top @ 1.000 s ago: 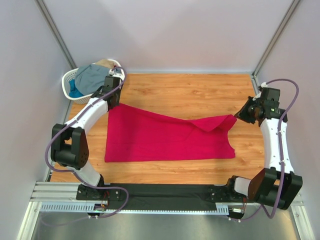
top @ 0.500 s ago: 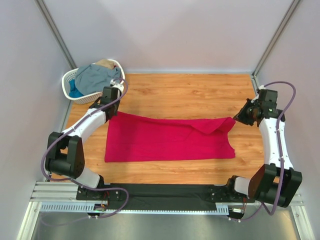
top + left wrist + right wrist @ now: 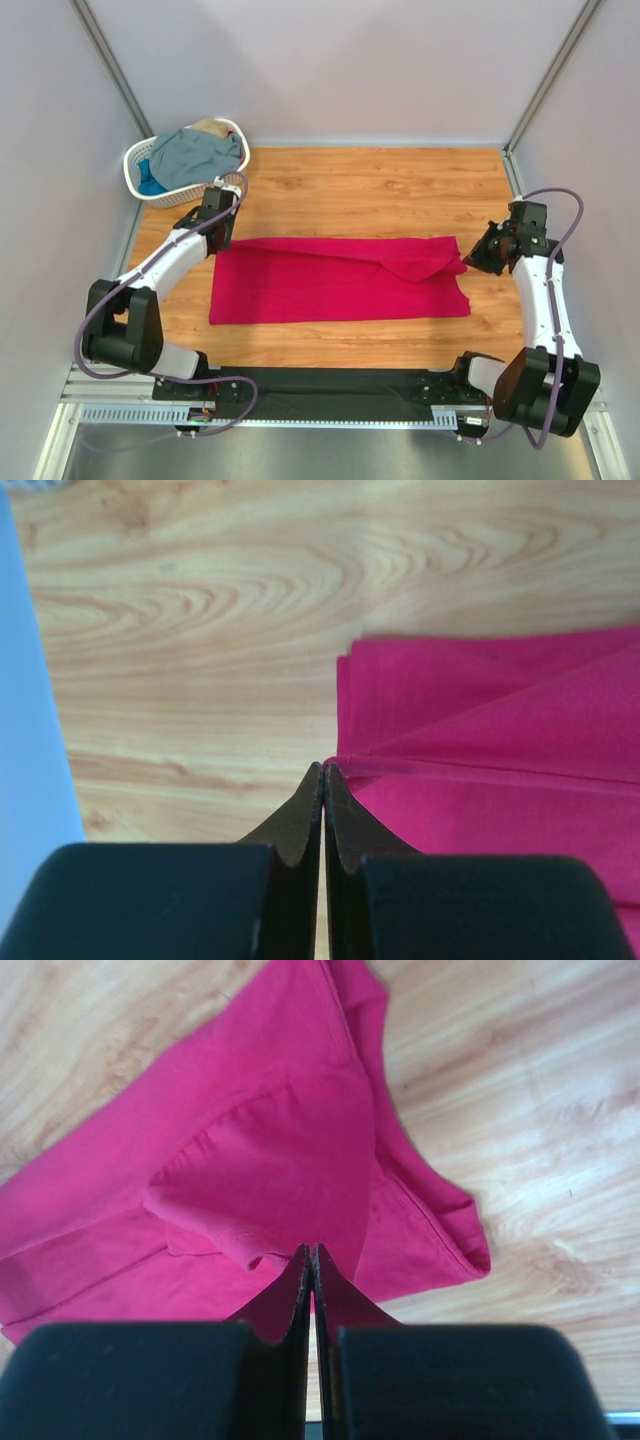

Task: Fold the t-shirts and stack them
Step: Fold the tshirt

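A wood-grain tabletop (image 3: pixel 380 190) walled by pale panels (image 3: pixel 350 70) fills the overhead view, with two white-and-black arms (image 3: pixel 175 250) reaching in from its near edge. Across the middle of the board lies a large plain crimson-pink cloth t-shirt (image 3: pixel 320 290), spread as a long band running left to right, its far edge doubled over toward the near side and a loose flap rumpled at the right end. At the far left corner sits a white plastic lattice basket (image 3: pixel 135 160), with a grey-blue cloth t-shirt (image 3: pixel 195 155) heaped on top, a bright blue cloth t-shirt (image 3: pixel 150 183) showing beneath it on the near-left side and a tan cloth t-shirt (image 3: pixel 208 126) peeking out at the back. The left gripper (image 3: pixel 322 775) is at the crimson shirt's far-left corner, its black fingers (image 3: pixel 300 820) clenched together on the folded edge of the cloth. The right gripper (image 3: pixel 310 1258) is at the shirt's far-right end, its fingers likewise pressed tight, pinching a raised peak of the same fabric.
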`<state>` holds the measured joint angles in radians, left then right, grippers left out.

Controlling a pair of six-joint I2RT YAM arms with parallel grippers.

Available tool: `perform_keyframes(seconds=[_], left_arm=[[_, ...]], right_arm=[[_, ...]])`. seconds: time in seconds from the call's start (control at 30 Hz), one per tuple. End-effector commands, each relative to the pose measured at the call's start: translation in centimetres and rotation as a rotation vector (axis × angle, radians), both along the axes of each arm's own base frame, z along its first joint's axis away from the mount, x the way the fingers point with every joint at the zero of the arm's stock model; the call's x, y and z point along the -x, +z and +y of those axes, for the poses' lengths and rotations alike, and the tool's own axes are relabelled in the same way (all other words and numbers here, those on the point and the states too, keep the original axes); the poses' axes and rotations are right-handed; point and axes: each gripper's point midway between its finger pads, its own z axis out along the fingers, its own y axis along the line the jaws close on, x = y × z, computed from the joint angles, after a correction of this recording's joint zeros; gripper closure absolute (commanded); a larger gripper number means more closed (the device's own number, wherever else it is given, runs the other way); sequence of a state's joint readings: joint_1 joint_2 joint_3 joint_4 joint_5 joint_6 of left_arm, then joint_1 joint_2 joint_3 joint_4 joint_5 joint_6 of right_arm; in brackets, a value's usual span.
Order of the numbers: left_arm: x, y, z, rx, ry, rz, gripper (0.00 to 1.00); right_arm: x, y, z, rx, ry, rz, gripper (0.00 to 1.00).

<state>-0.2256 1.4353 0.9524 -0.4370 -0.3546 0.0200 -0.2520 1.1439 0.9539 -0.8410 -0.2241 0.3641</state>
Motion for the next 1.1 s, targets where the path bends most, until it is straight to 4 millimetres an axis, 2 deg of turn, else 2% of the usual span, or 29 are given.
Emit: perform_keyframes(seconds=[0.0,0.2,0.5,0.57,0.63,0.83,1.07], left_arm=[[2.4,-0.8,0.5,0.022,0.053,0.047,1.0],[4.3,-2.8,0.5,0.023,0.065,0.151,1.0],[5.5,-4.7,0.9,-0.077,0.086,0.236,1.0],[5.2,-4.3,1.6,-0.122,0.107,0.216,1.0],[5.0,-3.4,2.4,-0.162,0.127,0.185,1.0],[4.2,-2.1,2.9,-0.188,0.147,0.133,1.0],[5.1,-3.5,2.3,-0.191,0.141,0.197,1.0]], right_arm=[[1.2,-1.8,0.0,-0.014,-0.046,0.052,1.0],[2.3,-4.2,-0.2,-0.014,-0.075,0.124,1.0],[3.1,-4.6,-1.3,0.033,-0.148,0.167,1.0],[3.3,-4.5,-1.9,0.058,-0.171,0.169,1.0],[3.1,-3.2,-2.0,0.057,-0.178,0.128,1.0],[3.3,-2.2,-1.8,0.051,-0.167,0.11,1.0],[4.4,-2.4,-1.6,0.049,-0.184,0.125,1.0]])
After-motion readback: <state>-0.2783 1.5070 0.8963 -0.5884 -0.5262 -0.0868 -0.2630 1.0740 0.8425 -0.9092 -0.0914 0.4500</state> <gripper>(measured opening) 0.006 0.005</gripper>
